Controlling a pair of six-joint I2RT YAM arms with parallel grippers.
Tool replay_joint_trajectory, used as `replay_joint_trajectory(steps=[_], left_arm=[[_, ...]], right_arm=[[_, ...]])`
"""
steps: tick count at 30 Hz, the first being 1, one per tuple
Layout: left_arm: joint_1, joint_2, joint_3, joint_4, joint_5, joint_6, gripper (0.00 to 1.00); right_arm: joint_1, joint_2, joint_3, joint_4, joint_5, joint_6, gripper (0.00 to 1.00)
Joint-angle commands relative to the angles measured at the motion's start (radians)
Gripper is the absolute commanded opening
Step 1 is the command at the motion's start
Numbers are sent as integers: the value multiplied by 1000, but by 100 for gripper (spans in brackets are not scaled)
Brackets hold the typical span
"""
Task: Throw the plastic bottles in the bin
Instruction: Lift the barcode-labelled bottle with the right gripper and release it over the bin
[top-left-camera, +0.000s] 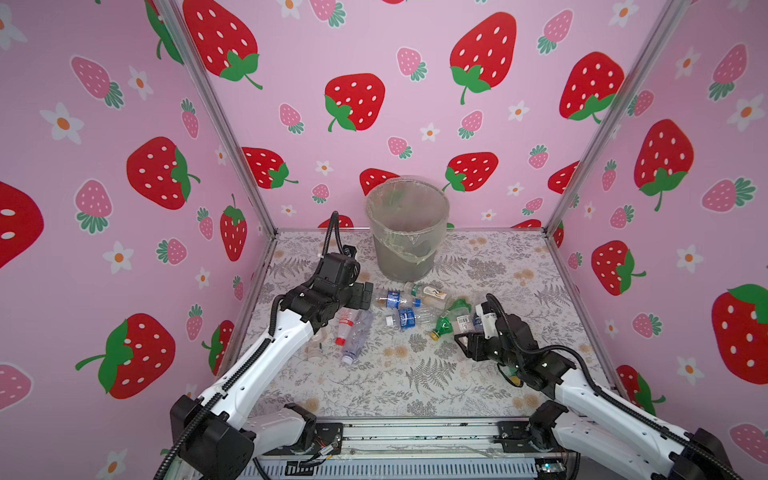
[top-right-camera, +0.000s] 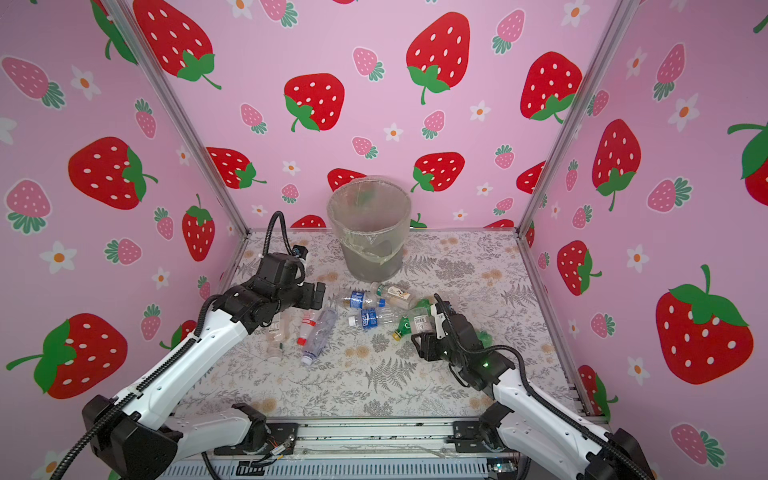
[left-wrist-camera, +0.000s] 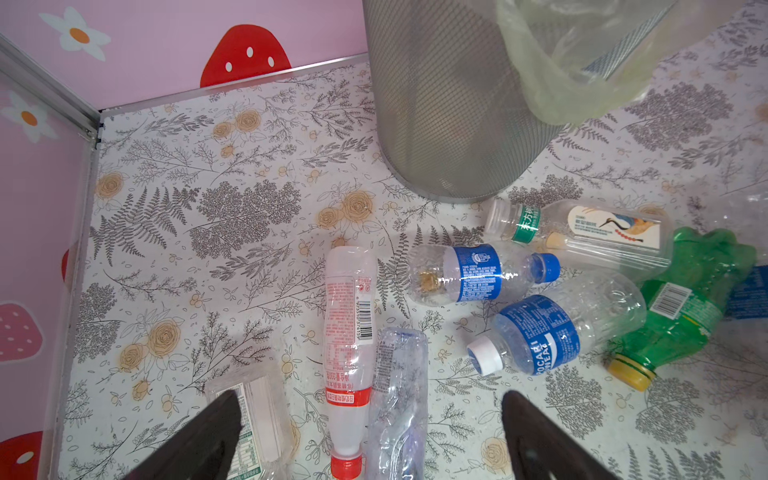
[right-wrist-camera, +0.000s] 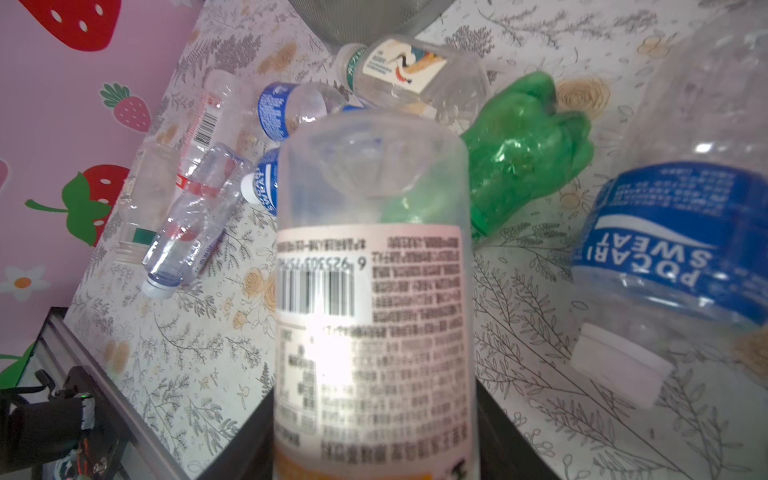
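Right gripper (right-wrist-camera: 374, 399) clamps a white-labelled bottle (right-wrist-camera: 370, 266) between its jaws (left gripper (left-wrist-camera: 372, 399) gapes near the red-capped bottle (left-wrist-camera: 349, 332))

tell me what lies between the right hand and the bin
Two lying bottles: the green bottle nearest the right hand, then the bird-label bottle close by the bin. Both top views and the right wrist view show it.

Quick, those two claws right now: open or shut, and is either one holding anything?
Left gripper: open, holding nothing.
Right gripper: closed on a clear bottle with a barcode label.
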Motion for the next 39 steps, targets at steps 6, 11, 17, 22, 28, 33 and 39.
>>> replay_joint_trajectory(steps=[6,11,17,22,28,33,39], left_arm=[[15,-21,17,41,91,-37,99],[16,14,73,18,149,-53,99],[26,34,127,1,204,-62,99],[40,43,76,33,166,-49,99],[48,54,78,-34,117,-40,100],[63,15,53,-14,122,-42,99],[69,10,50,-20,115,-42,99]], right_arm=[[5,154,219,-36,148,12,52],[5,233,276,32,173,-41,52],[4,302,360,84,221,-108,52],[4,289,375,161,244,-106,53],[3,246,378,237,263,-131,53],[3,218,378,311,263,-190,54],[3,231,409,372,274,-260,55]])
